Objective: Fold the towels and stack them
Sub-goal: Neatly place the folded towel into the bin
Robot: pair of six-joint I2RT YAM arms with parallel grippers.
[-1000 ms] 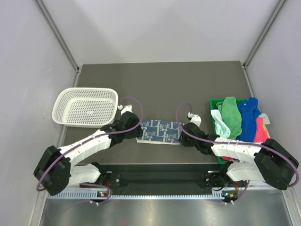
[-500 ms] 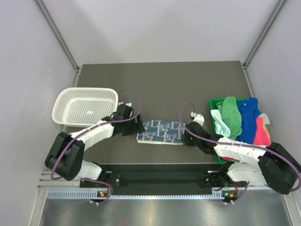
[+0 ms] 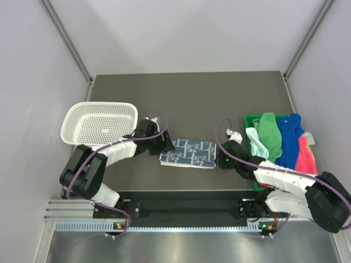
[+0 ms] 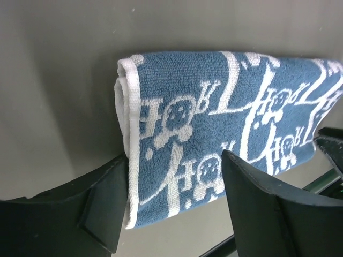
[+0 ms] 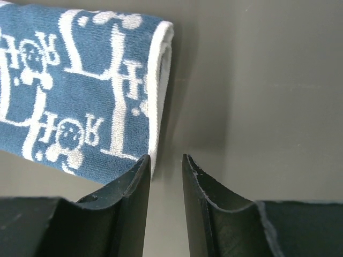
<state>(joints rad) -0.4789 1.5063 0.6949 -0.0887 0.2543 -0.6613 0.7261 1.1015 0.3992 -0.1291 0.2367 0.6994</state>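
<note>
- Blue-and-white patterned towel (image 3: pixel 187 153), folded, lies flat mid-worktop (image 3: pixel 192 93) btwn both arms; prob. the stack's base.
- Left claw (image 4: pixel 174 166) open wide, straddling towel's left end, not gripping.
- Right claw (image 5: pixel 166 160) nearly closed, narrow empty gap, at towel's right edge.
- Other towels (image 3: pixel 277 139) heaped in green bin (image 3: pixel 249 118), unfolded.

The blue-and-white patterned towel (image 3: pixel 187 153) lies flat on the dark tabletop (image 3: pixel 186 98), folded into a neat oblong with its long side running left to right. Its short ends show rounded, white-edged folds, layers stacked evenly. The other towels sit heaped and unfolded in the green bin (image 3: pixel 249 118) at the right: a pale mint-white towel (image 3: pixel 255 143) nearest the oblong, a green towel (image 3: pixel 270 134) draped over the rim, a royal blue towel (image 3: pixel 289 137) beside it, and a pink towel (image 3: pixel 304 153) farthest right.
</note>
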